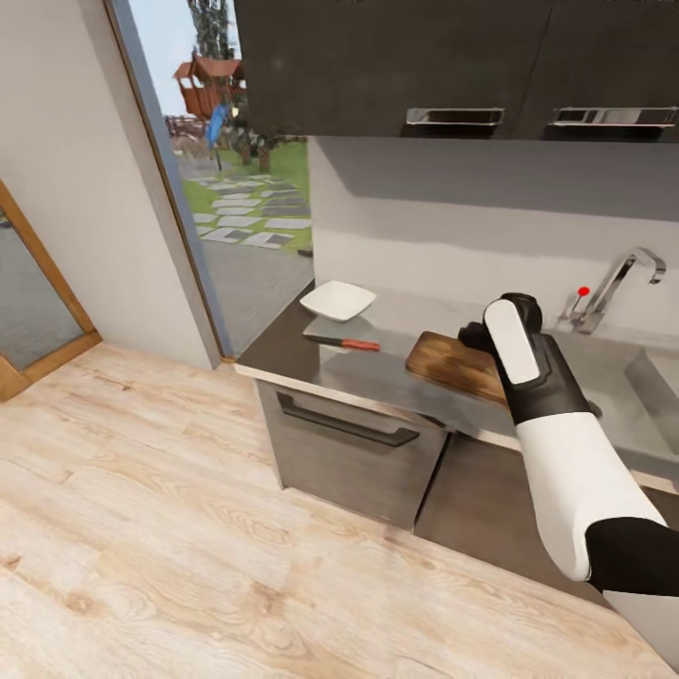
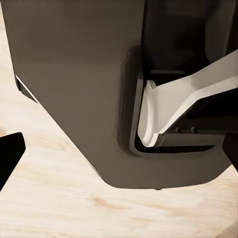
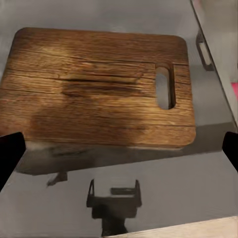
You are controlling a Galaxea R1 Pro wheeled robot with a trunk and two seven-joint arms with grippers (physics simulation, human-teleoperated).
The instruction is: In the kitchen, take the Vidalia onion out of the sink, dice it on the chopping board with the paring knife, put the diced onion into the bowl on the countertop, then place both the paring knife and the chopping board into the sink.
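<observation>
One tip: right tool [image 3: 119, 148] hangs spread and empty over the chopping board [image 3: 99, 87]; left's state, can't tell; grab the paring knife [image 1: 345, 342] by its handle.

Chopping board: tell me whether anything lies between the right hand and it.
Nothing visible does. The right hand hovers over the dark-brown wooden chopping board, whose top is bare; its dark fingertips sit wide apart, holding nothing.

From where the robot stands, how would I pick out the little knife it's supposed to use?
Start at the long grey countertop under the dark wall cabinets. Near its window end sits a white bowl, and further along lies a brown chopping board. The paring knife lies flat between them, just in front of the bowl: slim, with a reddish handle and short dark blade.
</observation>
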